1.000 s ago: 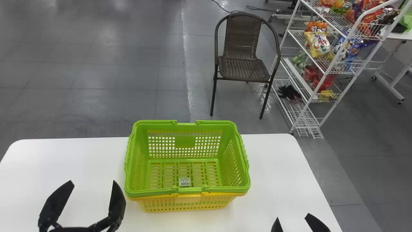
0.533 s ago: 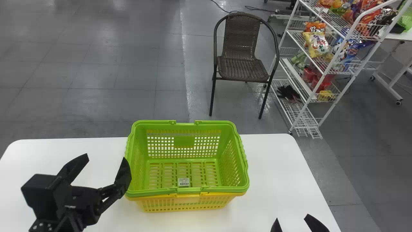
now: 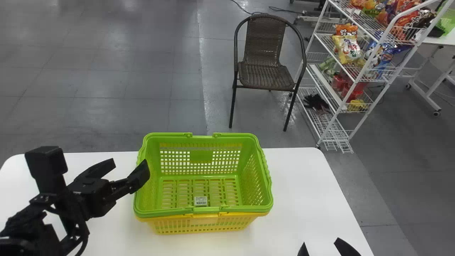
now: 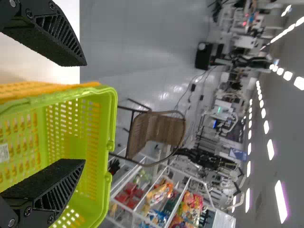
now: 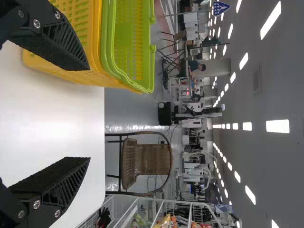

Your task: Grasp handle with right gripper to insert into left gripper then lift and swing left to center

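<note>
My left gripper [image 3: 126, 167] is open over the left rim of the green basket [image 3: 202, 209], one finger overlapping that rim in the head view. The green basket is nested in a yellow basket [image 3: 204, 226] on the white table. In the left wrist view, the left gripper [image 4: 85, 113] has its fingers wide apart, with the green basket [image 4: 71, 142] behind them. At the bottom right of the head view, the right gripper [image 3: 321, 247] is open, to the right of the baskets. The right gripper [image 5: 90, 114] shows parted fingers, nothing between them, in its wrist view.
The white table [image 3: 302, 185] ends in an edge just behind the baskets. Beyond it on the floor stand a brown chair [image 3: 266, 73] and, farther right, a white wire rack [image 3: 359, 76] with snack bags.
The left arm has come farther up into the head view, its gripper advancing and turning toward the basket's left rim. The right gripper has barely moved. The whole scene has shifted slightly left.
</note>
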`<state>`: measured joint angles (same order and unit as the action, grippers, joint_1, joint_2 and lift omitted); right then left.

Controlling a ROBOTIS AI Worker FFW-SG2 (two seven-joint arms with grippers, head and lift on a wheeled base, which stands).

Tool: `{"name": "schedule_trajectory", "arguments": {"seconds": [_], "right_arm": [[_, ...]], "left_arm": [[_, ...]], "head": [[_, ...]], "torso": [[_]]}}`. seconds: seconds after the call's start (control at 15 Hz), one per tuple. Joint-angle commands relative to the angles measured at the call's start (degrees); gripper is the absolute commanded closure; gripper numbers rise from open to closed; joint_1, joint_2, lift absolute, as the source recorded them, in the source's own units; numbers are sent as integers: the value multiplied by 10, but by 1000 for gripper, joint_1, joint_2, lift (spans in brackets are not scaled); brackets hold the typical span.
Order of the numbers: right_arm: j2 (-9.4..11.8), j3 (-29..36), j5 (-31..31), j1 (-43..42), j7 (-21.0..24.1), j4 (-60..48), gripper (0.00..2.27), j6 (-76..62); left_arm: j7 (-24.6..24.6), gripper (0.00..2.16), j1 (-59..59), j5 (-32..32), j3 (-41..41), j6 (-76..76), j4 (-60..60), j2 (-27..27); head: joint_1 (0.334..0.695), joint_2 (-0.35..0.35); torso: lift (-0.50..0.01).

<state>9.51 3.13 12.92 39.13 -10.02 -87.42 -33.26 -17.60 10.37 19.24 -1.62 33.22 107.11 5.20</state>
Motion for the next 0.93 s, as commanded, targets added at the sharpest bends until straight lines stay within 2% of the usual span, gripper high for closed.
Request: {"name": "schedule_trajectory", "arguments": {"seconds": [0.0,0.4,0.87], "right_arm": [[0,0,0,1,0,-1,157,0],[1,4,0,3,0,-3,157,0],[1,6,0,3,0,-3,157,2]], "left_arm": [[-19,90,-44,22,-10,68,-28,1],[-54,90,-123,62,-41,119,-148,0],[-61,90,-151,60,-37,119,-198,0]], "head": [[695,-178],[695,-190],[695,-180]], "torso": [[0],[0],[0]]}}
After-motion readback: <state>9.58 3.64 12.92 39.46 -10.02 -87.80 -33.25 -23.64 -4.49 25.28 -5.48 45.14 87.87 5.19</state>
